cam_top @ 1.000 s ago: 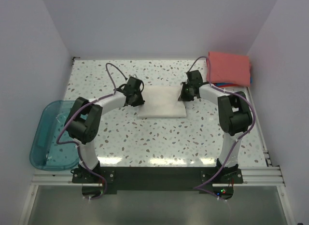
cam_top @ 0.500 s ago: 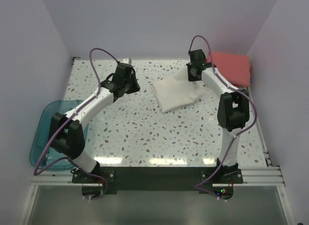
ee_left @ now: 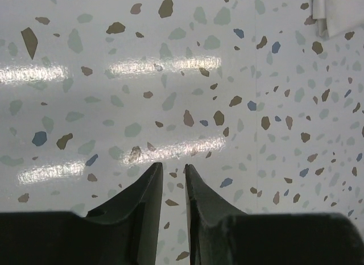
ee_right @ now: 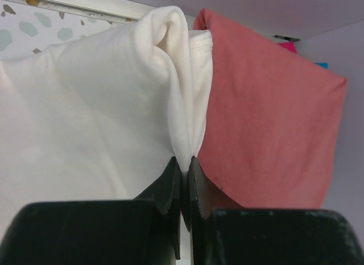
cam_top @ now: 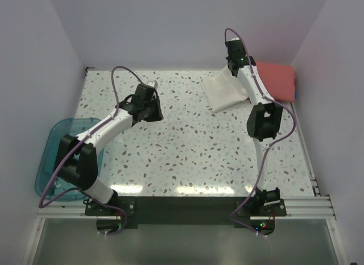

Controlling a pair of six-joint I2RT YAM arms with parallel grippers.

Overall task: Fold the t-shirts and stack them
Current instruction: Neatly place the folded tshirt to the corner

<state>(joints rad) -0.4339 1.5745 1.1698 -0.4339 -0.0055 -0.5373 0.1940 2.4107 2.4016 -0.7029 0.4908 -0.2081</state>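
My right gripper is shut on a bunched fold of the folded cream-white t-shirt, which hangs from it at the back right, above the table. In the right wrist view the cloth is pinched between the closed fingers of that gripper. The folded coral-red t-shirt lies just beyond, in the back right corner, with a blue edge showing beneath it. My left gripper hovers over bare table left of centre, slightly open and empty. A corner of the white shirt shows at its far right.
A translucent teal tub sits off the table's left edge. White walls close in the back and both sides. A metal rail runs along the right edge of the speckled table.
The right arm has carried the white t-shirt from the table's middle up and back-right toward the coral-red shirt. The left gripper has moved up, still slightly open.
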